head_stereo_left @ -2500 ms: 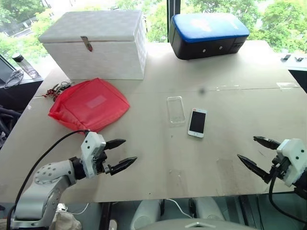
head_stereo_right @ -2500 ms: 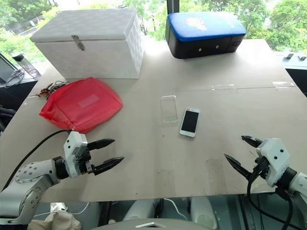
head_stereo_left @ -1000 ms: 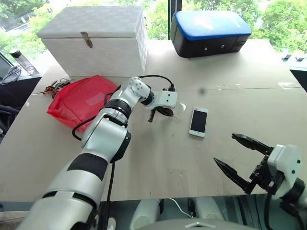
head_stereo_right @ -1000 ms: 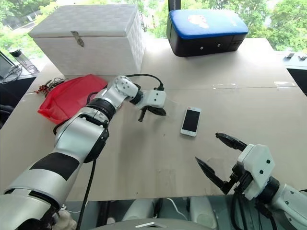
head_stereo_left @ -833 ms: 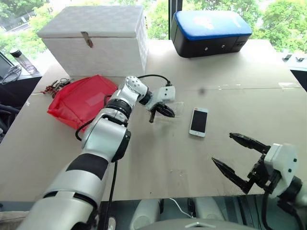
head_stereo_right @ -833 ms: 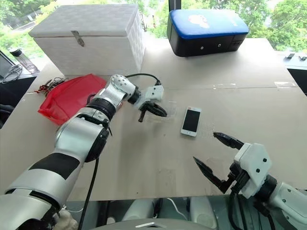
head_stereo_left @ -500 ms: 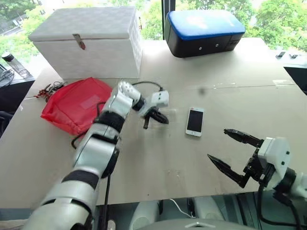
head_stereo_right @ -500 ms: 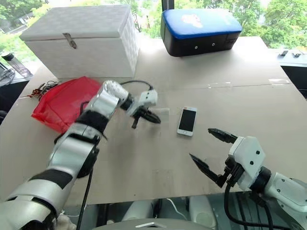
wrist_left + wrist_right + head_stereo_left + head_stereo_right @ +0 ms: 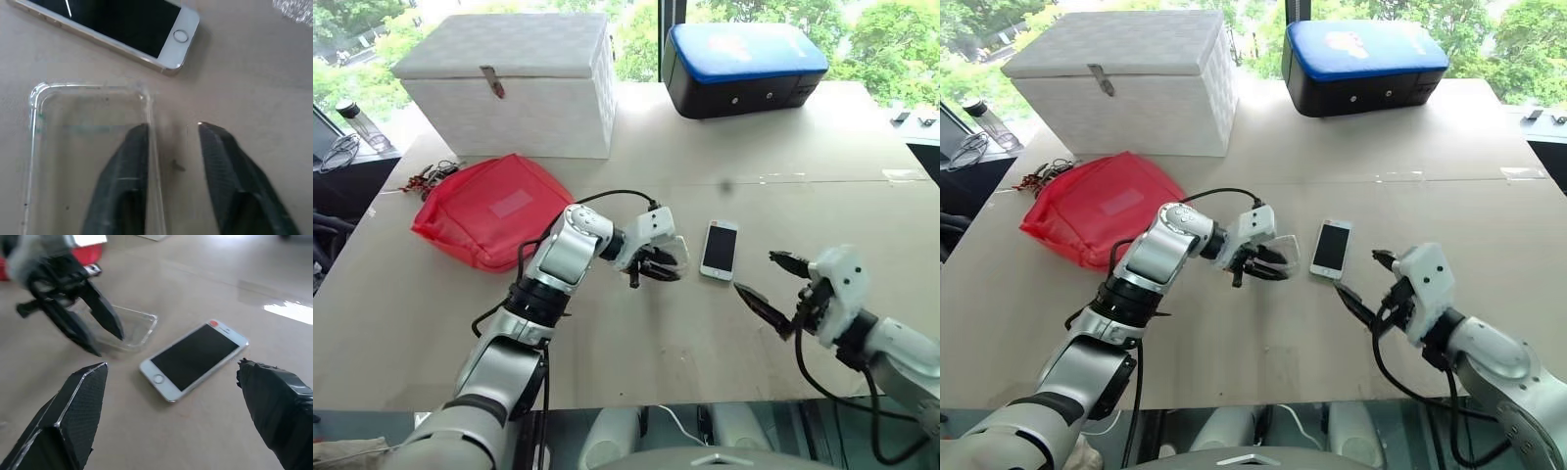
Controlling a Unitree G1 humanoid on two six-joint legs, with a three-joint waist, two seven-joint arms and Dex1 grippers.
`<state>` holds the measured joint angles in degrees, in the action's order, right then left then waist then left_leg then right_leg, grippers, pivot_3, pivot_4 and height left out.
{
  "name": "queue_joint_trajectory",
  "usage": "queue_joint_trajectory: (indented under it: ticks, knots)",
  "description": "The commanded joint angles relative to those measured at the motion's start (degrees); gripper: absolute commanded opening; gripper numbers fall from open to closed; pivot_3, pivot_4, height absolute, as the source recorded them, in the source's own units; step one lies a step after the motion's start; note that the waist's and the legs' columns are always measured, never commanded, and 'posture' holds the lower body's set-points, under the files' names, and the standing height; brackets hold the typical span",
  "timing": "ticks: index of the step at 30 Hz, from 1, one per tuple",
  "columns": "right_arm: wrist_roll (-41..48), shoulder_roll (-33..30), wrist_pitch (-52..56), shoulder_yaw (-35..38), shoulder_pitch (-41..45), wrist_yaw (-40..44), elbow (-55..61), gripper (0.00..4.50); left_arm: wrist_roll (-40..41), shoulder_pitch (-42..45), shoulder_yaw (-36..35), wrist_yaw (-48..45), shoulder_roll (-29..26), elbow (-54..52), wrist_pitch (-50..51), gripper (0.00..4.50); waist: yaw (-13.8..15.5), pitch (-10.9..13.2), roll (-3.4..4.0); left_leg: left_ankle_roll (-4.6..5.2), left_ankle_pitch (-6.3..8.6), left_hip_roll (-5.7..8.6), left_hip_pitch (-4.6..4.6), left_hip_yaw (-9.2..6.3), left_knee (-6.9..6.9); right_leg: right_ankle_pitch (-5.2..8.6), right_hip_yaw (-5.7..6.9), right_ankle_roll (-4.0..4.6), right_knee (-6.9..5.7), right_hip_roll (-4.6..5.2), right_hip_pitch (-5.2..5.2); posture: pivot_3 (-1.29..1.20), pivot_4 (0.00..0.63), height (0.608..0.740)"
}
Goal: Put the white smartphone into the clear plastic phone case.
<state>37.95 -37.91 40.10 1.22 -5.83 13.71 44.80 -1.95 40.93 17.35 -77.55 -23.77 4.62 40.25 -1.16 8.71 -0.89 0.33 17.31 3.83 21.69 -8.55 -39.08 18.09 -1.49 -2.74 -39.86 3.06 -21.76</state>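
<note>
Left fingers: the left gripper [image 9: 658, 269], at frame centre, has its two black fingers [image 9: 128, 166] a little apart, straddling one long edge of the clear plastic phone case [image 9: 88, 147] (whether they pinch it, I cannot tell).
Right fingers: the right gripper [image 9: 770, 282], lower right, spread wide, empty.
Phone: the white smartphone with black screen [image 9: 718, 250] lies flat on the beige table [image 9: 636, 333], just right of the case, between the grippers.
Behind: red fabric bag [image 9: 491, 208] at left; white lidded box [image 9: 509, 83] upper left.
</note>
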Motion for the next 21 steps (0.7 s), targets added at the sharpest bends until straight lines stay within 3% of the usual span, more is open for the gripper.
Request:
queue_joint_trajectory:
  ticks: [1, 2, 3, 15, 18, 21]
  knots:
    - [-4.55, 2.51, 1.7, -6.15, 5.09, -1.14, -2.98, 4.5, 4.81, -1.63, -4.16, 1.88, -1.48, -5.94, 1.27, 3.58, -0.13, 0.0, 0.02, 0.0, 0.0, 0.0, 0.01, -0.01, 0.0, 0.0, -0.01, 0.0, 0.0, 0.01, -0.01, 0.0, 0.15, 0.74]
    - [-5.86, 4.01, 2.28, -7.96, 7.25, -1.76, -4.84, 4.5, 6.67, -2.66, -5.62, 2.21, -1.89, -7.69, 1.3, 4.2, -0.09, 0.01, 0.04, 0.0, 0.0, -0.01, 0.0, 0.0, 0.02, 0.0, -0.02, 0.0, 0.01, -0.01, -0.02, 0.0, 0.15, 0.74]
    - [-7.23, 5.34, 2.83, -9.19, 8.97, -2.64, -6.47, 4.5, 8.4, -3.54, -6.92, 2.56, -2.17, -9.33, 1.69, 4.38, -0.13, 0.01, 0.06, 0.0, 0.0, -0.01, 0.01, 0.0, 0.01, 0.0, -0.03, 0.0, 0.01, 0.0, -0.03, 0.0, 0.15, 0.74]
    - [-22.14, 24.31, 16.23, -15.33, 23.16, -18.41, -22.52, 4.5, 17.76, -21.05, -18.92, 10.51, -10.62, -23.27, -4.95, 4.38, -0.78, -0.01, 0.15, -0.04, -0.01, 0.0, 0.12, 0.13, 0.2, -0.02, -0.24, 0.03, -0.04, 0.05, -0.41, 0.0, 0.15, 0.74]
    - [-19.88, 32.2, 22.84, -11.64, 23.2, -20.61, -22.81, 4.5, 20.28, -22.08, -20.58, 13.53, -10.15, -25.14, -3.47, 4.38, -1.01, -0.08, 0.16, -0.04, -0.01, 0.01, 0.1, 0.14, 0.23, -0.02, -0.26, 0.03, -0.02, 0.06, -0.4, 0.0, 0.15, 0.74]
    - [-23.23, 38.3, 34.43, -8.35, 26.37, -25.79, -26.06, 4.5, 22.54, -23.04, -21.36, 15.59, -10.25, -26.53, -3.65, 4.38, -1.4, -0.2, 0.19, -0.04, -0.01, 0.0, 0.03, 0.2, 0.28, -0.02, -0.35, 0.03, -0.06, 0.04, -0.4, 0.0, 0.15, 0.74]
